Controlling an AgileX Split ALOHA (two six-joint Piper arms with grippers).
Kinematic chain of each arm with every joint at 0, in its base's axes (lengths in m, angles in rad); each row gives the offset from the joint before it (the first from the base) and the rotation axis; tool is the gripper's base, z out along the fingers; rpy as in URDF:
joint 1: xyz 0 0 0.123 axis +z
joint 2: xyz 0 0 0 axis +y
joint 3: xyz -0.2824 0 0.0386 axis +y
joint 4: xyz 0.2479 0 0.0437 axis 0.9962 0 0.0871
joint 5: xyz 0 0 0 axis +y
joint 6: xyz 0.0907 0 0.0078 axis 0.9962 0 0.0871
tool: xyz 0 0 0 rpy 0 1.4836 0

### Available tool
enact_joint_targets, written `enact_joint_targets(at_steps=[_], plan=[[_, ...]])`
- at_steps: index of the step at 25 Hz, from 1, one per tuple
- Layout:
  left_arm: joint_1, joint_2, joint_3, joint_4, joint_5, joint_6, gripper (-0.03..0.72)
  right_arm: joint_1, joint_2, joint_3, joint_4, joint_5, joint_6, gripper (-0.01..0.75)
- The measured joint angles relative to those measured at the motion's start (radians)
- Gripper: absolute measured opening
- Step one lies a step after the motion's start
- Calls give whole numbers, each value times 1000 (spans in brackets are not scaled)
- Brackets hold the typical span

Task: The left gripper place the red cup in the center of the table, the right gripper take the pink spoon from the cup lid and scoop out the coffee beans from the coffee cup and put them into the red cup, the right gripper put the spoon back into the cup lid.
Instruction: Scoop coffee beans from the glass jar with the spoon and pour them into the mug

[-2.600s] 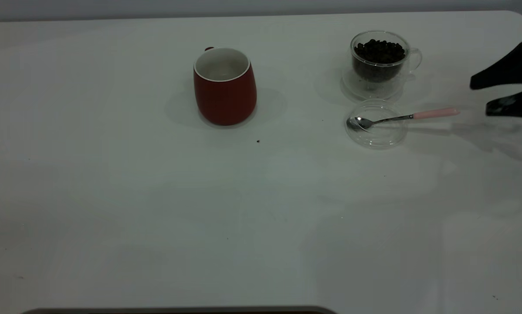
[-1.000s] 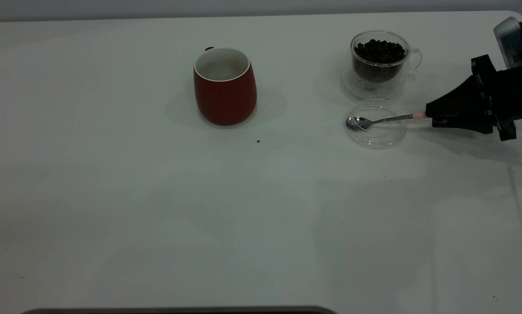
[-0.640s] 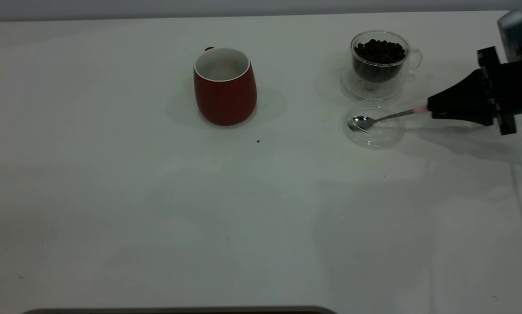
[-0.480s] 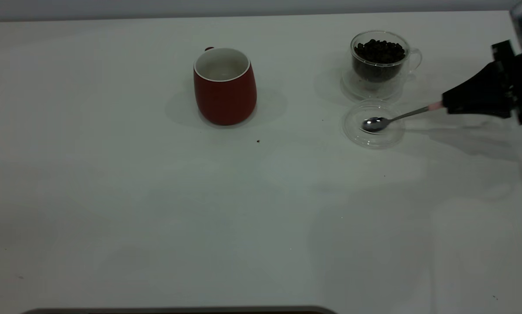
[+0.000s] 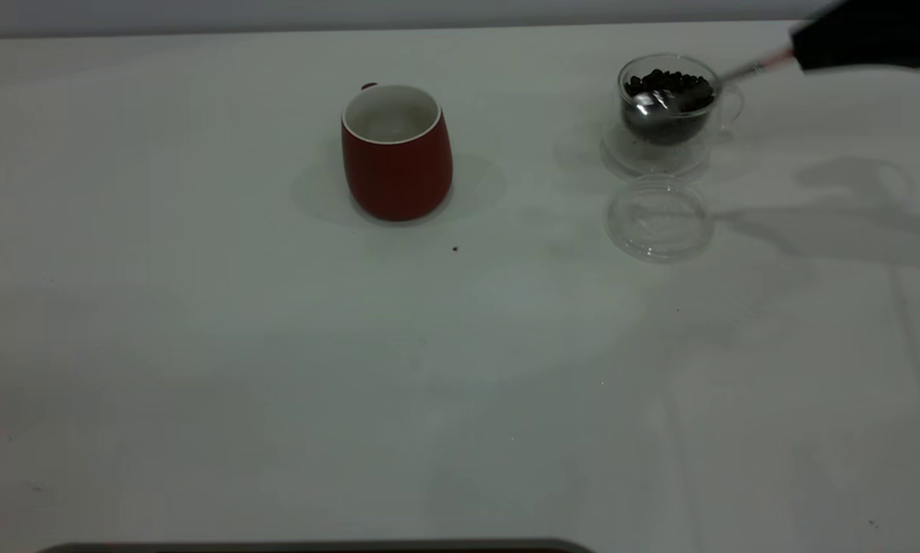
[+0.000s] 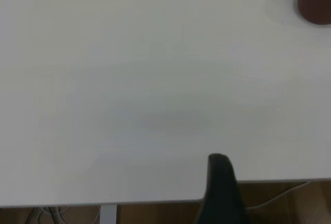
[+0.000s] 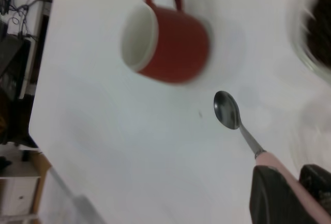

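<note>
Our left gripper (image 6: 220, 193) sits parked off the counter's (image 5: 199, 369) near edge; it is open. The red cup (image 5: 396, 151) stands mid-counter, still without beans. Right of it, the cup lid (image 5: 660, 218) lies bare before the coffee cup (image 5: 669, 107). Our right gripper (image 5: 805, 42), clenched on the pink spoon (image 5: 771, 57), holds its bowl high in front of the coffee beans (image 5: 671, 88). A steep dig could tip the glass or scatter beans.

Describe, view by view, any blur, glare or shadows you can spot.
Exterior view: glare glints on the pink spoon bowl; an arm's shadow falls right of the cup lid. Right wrist view: the red cup and coffee cup are smeared.
</note>
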Motion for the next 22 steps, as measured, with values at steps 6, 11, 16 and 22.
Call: enact_joint_targets(at_steps=[6, 11, 16, 22], plan=[[0, 0, 0, 0, 0, 0, 587, 40, 5, -97, 58, -209, 15, 101], [0, 0, 0, 0, 0, 0, 587, 37, 35, -116, 66, -282, 23, 101], [0, 0, 0, 0, 0, 0, 587, 37, 103, -117, 74, -286, 27, 101], [0, 0, 0, 0, 0, 0, 587, 37, 154, -117, 89, -266, 30, 101]])
